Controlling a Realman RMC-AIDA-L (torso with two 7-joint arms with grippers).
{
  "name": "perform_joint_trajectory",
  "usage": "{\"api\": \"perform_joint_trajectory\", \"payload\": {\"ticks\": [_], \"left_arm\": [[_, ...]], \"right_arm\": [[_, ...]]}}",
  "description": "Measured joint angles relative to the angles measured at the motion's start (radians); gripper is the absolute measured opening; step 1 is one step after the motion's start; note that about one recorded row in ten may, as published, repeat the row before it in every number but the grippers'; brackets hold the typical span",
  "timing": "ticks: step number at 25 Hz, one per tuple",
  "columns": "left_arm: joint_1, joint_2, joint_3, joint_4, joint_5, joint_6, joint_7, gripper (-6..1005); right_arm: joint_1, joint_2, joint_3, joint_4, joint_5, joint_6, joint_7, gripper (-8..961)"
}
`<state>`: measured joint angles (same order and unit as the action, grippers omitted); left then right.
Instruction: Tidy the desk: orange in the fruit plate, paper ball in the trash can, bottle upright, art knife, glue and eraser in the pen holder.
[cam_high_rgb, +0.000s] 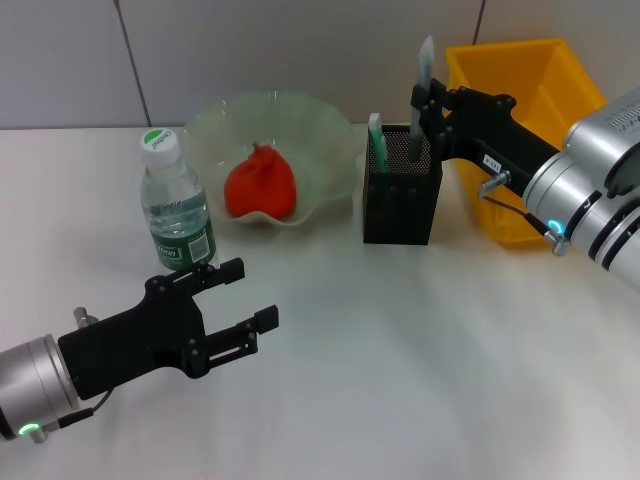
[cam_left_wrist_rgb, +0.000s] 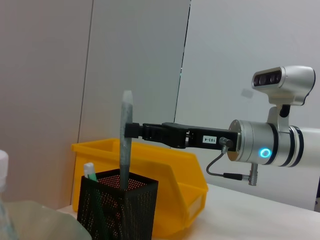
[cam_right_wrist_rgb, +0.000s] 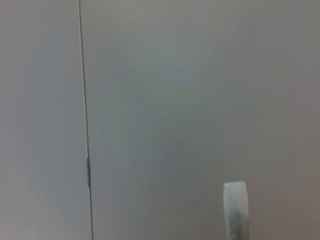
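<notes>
White counter (cam_high_rgb: 400, 330) | right gripper (cam_high_rgb: 428, 100) jaws clamp grey art knife (cam_high_rgb: 420, 100) in black mesh pen holder (cam_high_rgb: 400, 200) | you release next | left gripper (cam_high_rgb: 235, 300) jaws open, empty.

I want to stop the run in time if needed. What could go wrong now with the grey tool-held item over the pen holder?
1. The right tool holds the art knife upright with its lower end inside the pen holder; if released tilted, it may tip the light holder.
2. The glue stands close by, so it could get bumped.
3. The left tool rests open near the bottle; moving could knock it.
</notes>
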<state>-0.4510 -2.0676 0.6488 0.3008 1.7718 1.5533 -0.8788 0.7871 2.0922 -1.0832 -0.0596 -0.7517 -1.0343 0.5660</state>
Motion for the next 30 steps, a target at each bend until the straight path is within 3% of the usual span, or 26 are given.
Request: {"api": "perform_joint_trajectory", "payload": {"ticks": [18, 30], "left_arm": [[0.006, 0.002, -0.001, 0.007, -0.001, 0.005, 0.000, 759], [0.006, 0.002, 0.000, 0.008, -0.002, 0.005, 0.000, 766]], "right_arm": [[0.000, 0.000, -0.008, -0.003, 0.000, -0.001, 0.032, 189], [-0.008, 0.000, -0.009, -0.011, 0.004, -0.006, 0.065, 680]]}}
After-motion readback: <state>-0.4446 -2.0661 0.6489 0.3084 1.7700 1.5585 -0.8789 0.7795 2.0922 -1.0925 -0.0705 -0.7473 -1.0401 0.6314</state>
